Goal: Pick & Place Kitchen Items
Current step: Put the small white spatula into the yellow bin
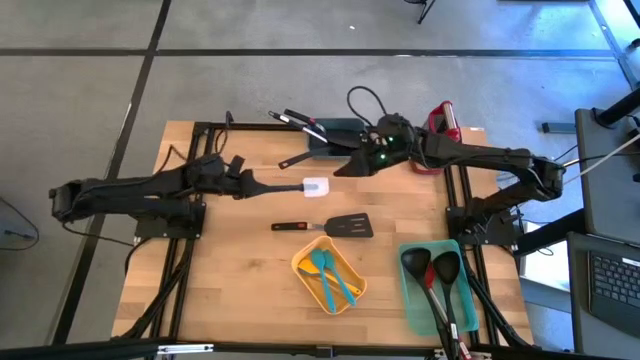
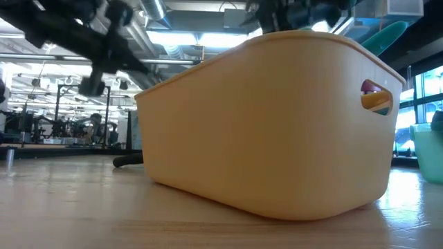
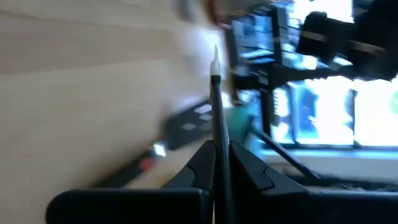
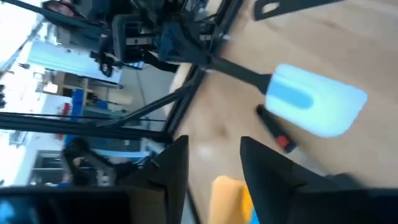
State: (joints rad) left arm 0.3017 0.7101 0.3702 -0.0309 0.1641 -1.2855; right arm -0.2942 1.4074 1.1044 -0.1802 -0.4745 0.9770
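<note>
One white spatula (image 1: 305, 186) hangs above the middle of the surface (image 1: 230, 290), its dark handle clamped in the left end effector (image 1: 252, 183), whose fingers are pressed together on it. The grip sits far from the head, so a quick swing could let the spatula pivot or slip and drop onto the black turner (image 1: 325, 226) lying just below it.

Nearby, the yellow bin (image 1: 328, 277) already holds teal spatulas (image 1: 330, 275), and the teal bin (image 1: 450, 300) at the right front holds black ladles (image 1: 432, 275); a low carry could catch either rim.

Farther back, the right end effector (image 1: 362, 162) hovers near the dark tray (image 1: 335, 137) with its fingers apart and nothing between them. It is close to the spatula's head, so both arms moving inward risks a bump. Open room lies on the left front of the surface.
</note>
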